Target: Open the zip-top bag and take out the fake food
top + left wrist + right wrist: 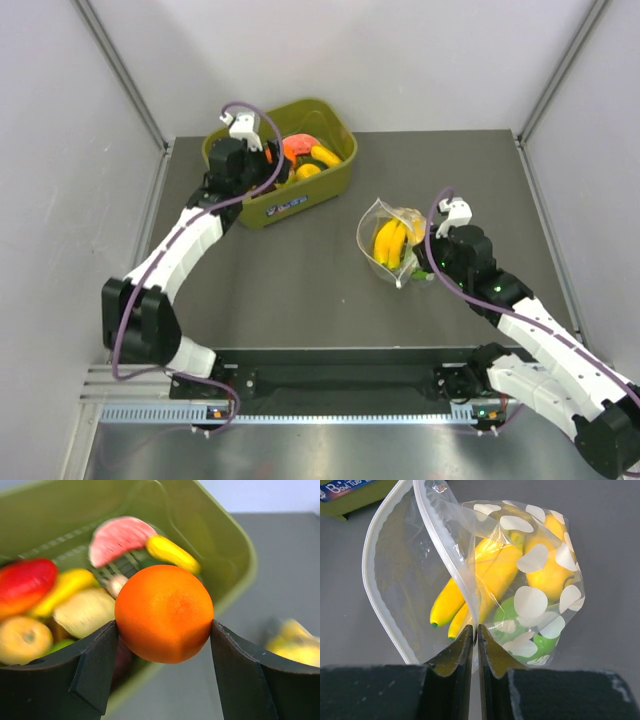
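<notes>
Zip-top bag (pixel 535 600) pinched by right hand (pixel 475 630)

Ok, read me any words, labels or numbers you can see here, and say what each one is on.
"Bo... Tu...": white letters on the blue label on the olive-green tub, right wrist view; the rest is cut off or unclear.
The same label in the top view: too small to read.
The zip-top bag: only white ovals, no text.
</notes>
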Motion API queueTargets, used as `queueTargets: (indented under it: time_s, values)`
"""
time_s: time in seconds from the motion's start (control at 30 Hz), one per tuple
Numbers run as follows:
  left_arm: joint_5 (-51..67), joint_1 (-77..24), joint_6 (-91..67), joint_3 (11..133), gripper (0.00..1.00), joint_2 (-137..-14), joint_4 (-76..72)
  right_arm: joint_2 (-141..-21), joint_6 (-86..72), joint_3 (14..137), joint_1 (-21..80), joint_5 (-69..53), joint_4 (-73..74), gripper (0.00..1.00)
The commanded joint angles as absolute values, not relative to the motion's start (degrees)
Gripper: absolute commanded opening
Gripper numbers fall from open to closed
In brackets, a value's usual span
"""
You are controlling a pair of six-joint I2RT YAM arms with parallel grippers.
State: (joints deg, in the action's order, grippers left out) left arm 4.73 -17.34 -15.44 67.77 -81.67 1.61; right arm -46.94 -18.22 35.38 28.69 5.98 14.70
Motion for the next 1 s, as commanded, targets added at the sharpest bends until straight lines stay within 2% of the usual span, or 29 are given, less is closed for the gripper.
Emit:
queueTargets:
  time_s: [0.0,0.2,0.23,0.33,0.37,0.63,0.97]
  values:
    - [0.62,-14.51,-14.15,75.65,0.00,-88.23,-4.21,-46.67,-17.58,38.32,27.95,5.71,14.50,0.09]
    - [-1.58,-12.39,-11.17,83.57,0.00,-100.70,-4.39,-45.97,-17.23,38.93,27.95,6.50,15.91,0.09]
    - [-1.84,-12.22,-10.99,84.11,0.18,-101.42,-4.13,-45.71,-17.14,38.94,27.86,6.76,16.17,0.09]
    - [-2.29,-12.13,-10.20,83.76,0.96,-101.95,-5.35,-45.44,-16.96,39.02,27.77,7.21,16.52,0.09]
    - [-1.94,-12.13,-9.85,83.41,0.99,-101.69,-5.80,-45.44,-16.96,38.94,27.77,7.29,16.61,0.09]
    - [1.49,-12.65,-5.81,80.69,0.99,-96.95,-5.80,-46.05,-17.05,38.85,27.60,6.77,16.17,0.09]
    - [1.93,-24.25,-0.71,79.63,0.99,-87.81,-0.62,-45.44,-17.31,38.50,27.60,6.42,16.26,0.09]
